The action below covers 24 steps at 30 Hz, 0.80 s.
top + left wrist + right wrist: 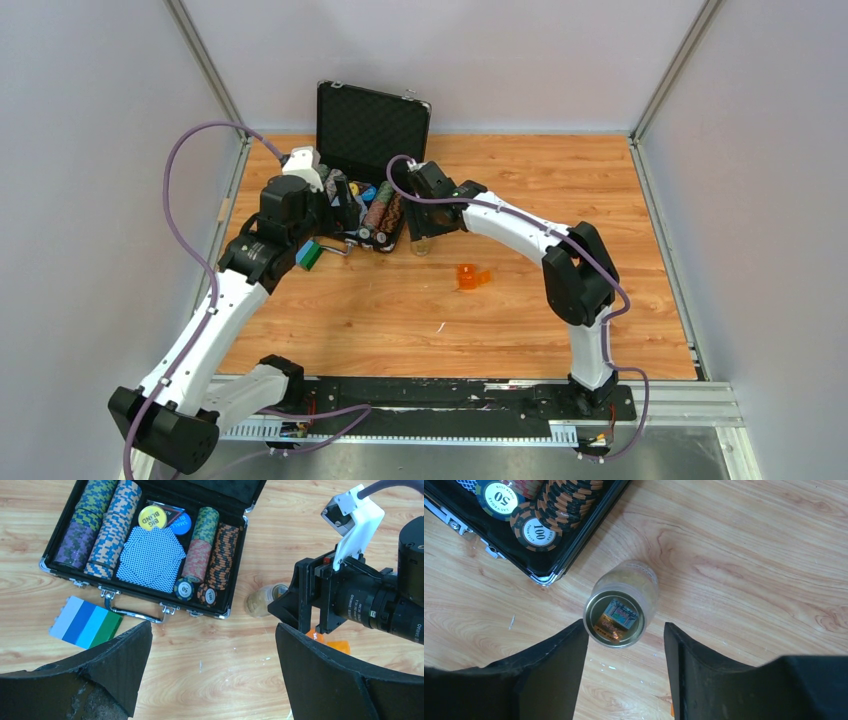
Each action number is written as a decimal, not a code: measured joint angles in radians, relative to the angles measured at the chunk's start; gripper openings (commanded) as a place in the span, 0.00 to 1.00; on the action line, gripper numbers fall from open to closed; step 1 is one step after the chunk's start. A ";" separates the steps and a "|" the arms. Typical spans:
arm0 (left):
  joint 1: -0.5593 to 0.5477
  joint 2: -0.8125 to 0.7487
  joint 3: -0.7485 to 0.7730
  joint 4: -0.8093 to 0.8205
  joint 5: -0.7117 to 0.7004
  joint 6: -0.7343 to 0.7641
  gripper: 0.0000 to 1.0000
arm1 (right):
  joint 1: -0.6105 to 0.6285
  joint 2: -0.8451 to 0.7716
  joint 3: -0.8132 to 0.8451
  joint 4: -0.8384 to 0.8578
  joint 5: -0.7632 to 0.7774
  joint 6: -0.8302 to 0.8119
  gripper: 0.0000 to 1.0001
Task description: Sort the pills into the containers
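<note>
Wood-grain tabletop (520,330), grey walls (90,150). Tiny translucent orange plastic box (470,278) central; black case (372,122) at 11 o'clock. Left gripper (214,630), right gripper (625,629): both spread.

Wood-grain tabletop (520,335); plain grey-white walls (90,120) on three sides; rail (690,405), apparently aluminium, near edge.

The top camera overlooks the whole table (560,200); both wrist cameras look down closely, sharing the jar (621,605).

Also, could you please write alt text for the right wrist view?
The right gripper, jaws open, hangs over a small translucent bottle standing on the wooden table. A corner of the black case with 50 and 100 chips shows upper left.
</note>
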 measured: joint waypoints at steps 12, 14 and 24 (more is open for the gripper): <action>0.000 0.000 -0.023 0.001 0.024 -0.008 1.00 | 0.008 0.002 0.010 0.013 0.008 -0.014 0.62; 0.000 0.002 -0.027 0.002 0.034 -0.007 1.00 | 0.008 0.003 0.013 0.013 0.008 -0.017 0.65; 0.000 0.004 -0.035 0.015 0.072 -0.001 1.00 | 0.008 0.055 0.068 0.017 0.007 -0.026 0.34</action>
